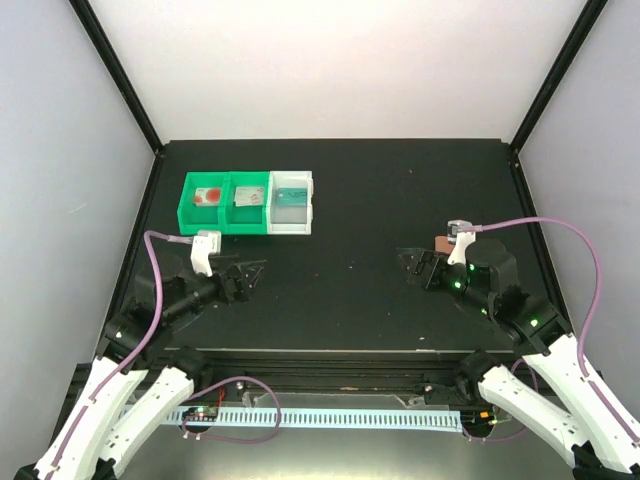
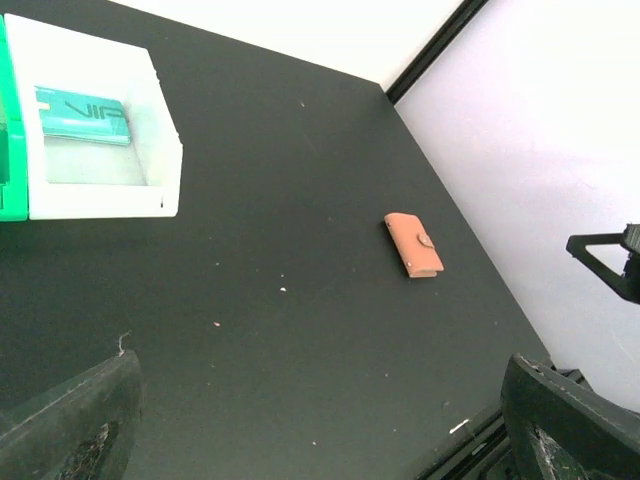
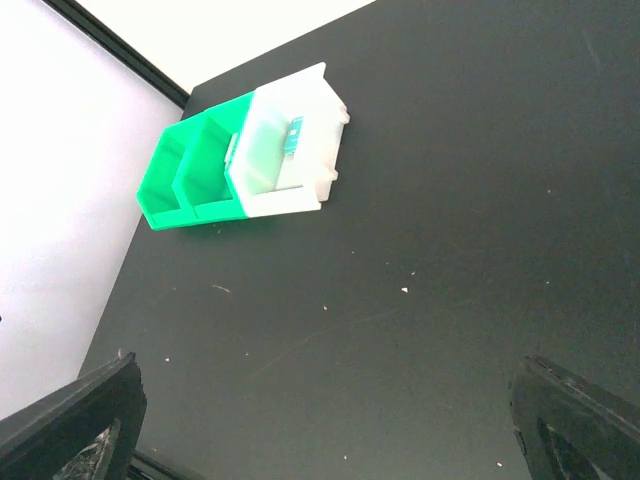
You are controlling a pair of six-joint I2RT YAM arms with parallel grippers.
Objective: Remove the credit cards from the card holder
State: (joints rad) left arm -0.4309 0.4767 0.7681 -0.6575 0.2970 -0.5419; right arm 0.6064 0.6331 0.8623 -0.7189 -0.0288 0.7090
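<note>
**On the black table: both pincers spread wide, cards lying in the bins**

Toward the near edge from the white bin point(image 1: 291, 226), slightly to its left, the left gripper point(image 1: 250, 278) sits high over the table point(image 1: 350, 190), jaws spread wide and empty. Well to the right of the white bin, the right gripper point(image 1: 410, 266) is likewise spread wide, gripping nothing. Also far right of the white bin, just beside that gripper, lies the card holder point(image 2: 414, 244), salmon-pink, flat and closed. Inside the white bin rests a teal card point(image 2: 83, 114). Touching the white bin's left side, the middle green bin point(image 1: 250, 225) holds a greyish card point(image 1: 250, 197). The end green bin point(image 1: 205, 223) beyond it holds a white card point(image 1: 208, 196) with a red disc.
</note>
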